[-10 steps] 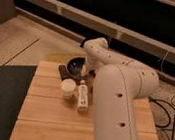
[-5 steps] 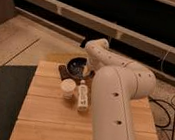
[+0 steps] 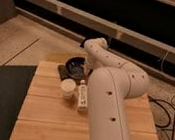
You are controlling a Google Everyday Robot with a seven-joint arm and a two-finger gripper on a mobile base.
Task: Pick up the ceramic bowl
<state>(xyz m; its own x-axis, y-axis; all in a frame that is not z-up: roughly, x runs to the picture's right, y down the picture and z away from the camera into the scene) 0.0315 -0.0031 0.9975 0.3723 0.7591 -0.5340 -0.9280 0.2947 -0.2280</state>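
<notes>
The ceramic bowl (image 3: pixel 74 65) is dark, round and glossy. It sits at the far left part of the wooden table (image 3: pixel 47 118). My white arm (image 3: pixel 110 104) rises from the near right and bends down over the bowl's right rim. The gripper (image 3: pixel 86 64) is at the bowl's right edge, mostly hidden by the wrist.
A cream-white cup (image 3: pixel 68 87) stands just in front of the bowl. A small white bottle (image 3: pixel 81 97) lies to the cup's right. A small black block (image 3: pixel 62 70) sits under the bowl. A dark mat (image 3: pixel 2 100) lies left of the table. Cables (image 3: pixel 171 107) run on the floor at right.
The wrist has shifted slightly at the bowl's right rim. The bowl, cup and bottle have not moved.
</notes>
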